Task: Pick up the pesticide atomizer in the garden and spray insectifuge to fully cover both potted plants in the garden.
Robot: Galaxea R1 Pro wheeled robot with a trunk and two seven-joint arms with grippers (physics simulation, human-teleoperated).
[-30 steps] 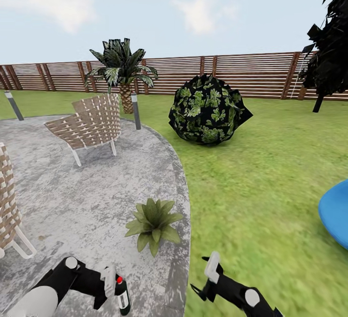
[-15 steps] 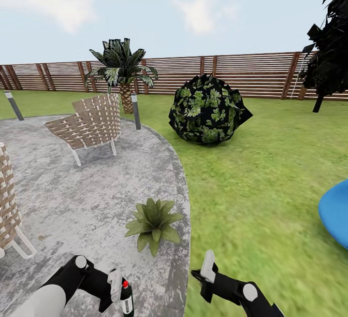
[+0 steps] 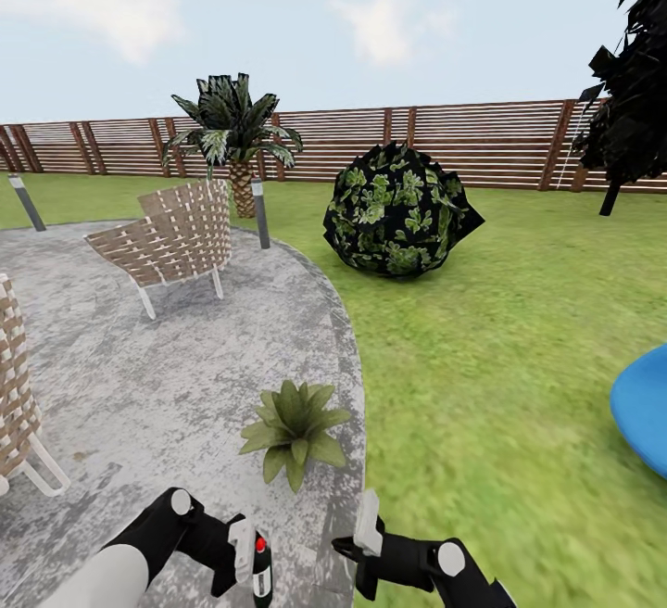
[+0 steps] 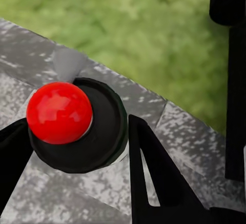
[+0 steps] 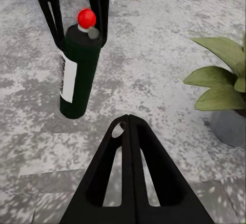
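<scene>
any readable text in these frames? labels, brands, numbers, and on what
None readable.
Pesticide atomizer, held in the left gripper: it carries a whitish label panel with dark marks down one edge, too small and blurred to read.
Its red cap bears no marking.
Nothing written on the woven chair, wooden fence or potted plant.

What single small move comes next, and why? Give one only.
Probably carry the pesticide atomizer forward toward the potted plant. The left gripper appears shut on the bottle, its fingers on either side of the body, and the plant sits just ahead on the patio. The right gripper looks shut and holds nothing.
</scene>
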